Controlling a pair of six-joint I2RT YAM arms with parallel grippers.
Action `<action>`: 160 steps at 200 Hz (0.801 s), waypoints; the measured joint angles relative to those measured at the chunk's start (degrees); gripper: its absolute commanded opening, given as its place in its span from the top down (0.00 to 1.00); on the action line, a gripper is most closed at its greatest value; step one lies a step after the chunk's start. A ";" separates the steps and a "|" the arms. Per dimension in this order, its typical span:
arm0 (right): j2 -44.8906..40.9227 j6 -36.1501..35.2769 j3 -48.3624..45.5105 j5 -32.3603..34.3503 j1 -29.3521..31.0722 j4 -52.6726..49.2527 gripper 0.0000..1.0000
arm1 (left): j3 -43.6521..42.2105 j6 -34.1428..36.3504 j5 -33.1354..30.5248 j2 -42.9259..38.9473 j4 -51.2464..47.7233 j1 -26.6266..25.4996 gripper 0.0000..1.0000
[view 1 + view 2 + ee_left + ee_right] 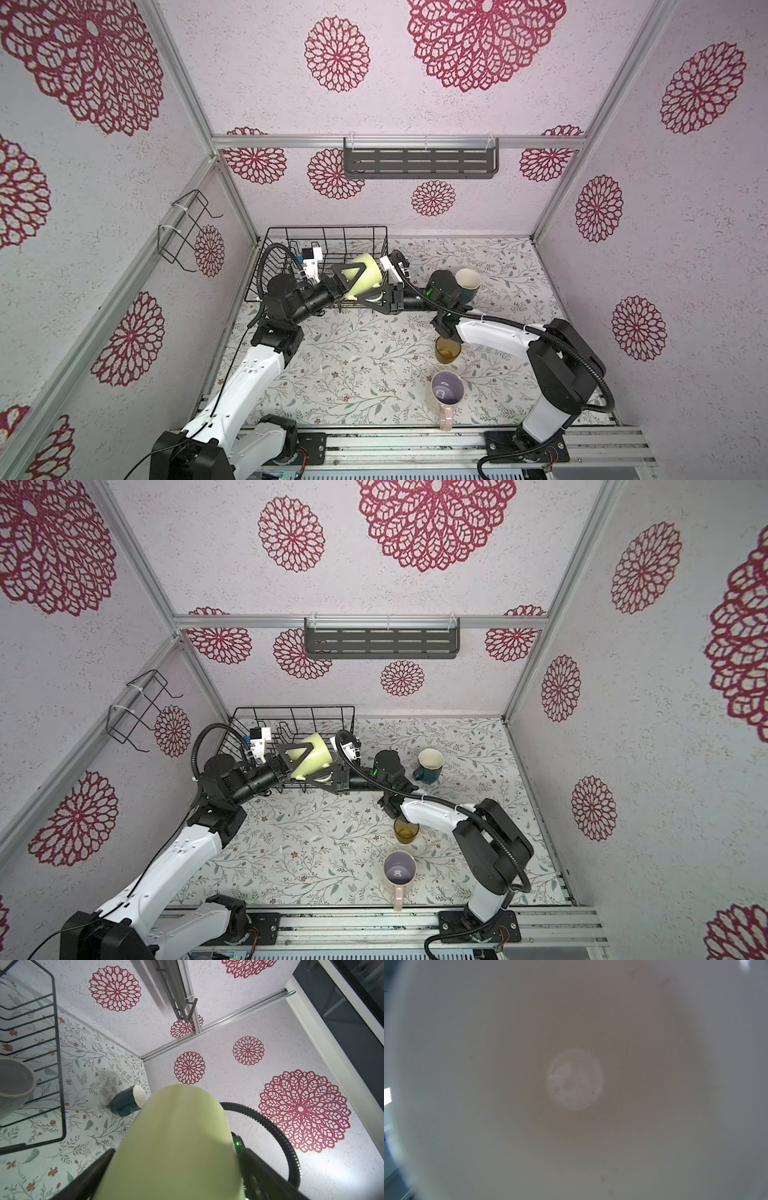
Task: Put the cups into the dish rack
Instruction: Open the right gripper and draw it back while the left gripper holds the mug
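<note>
pale yellow-green mug [370, 272] lies tipped on its side in the air over the near right corner of the dish rack [324, 232], which sits in the bench's [353, 374] back left corner. right gripper [372, 298] clamped on the mug's rim; its wrist view is filled by the mug's pale inside [575, 1080]. left gripper [357, 279] jaws spread wide on either side of the mug's body; cannot tell if they press on it. grey mug [14, 1080] inside the rack. dark teal mug [467, 284] upright right of the rack. amber tumbler [448, 351] mid-bench, part under the right arm. pink mug [446, 388] by the front edge.
</note>
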 measured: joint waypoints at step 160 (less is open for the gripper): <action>3.54 4.31 0.48 1.73 0.44 8.02 0.62 | -0.57 1.22 -1.66 -0.52 -1.97 0.55 0.24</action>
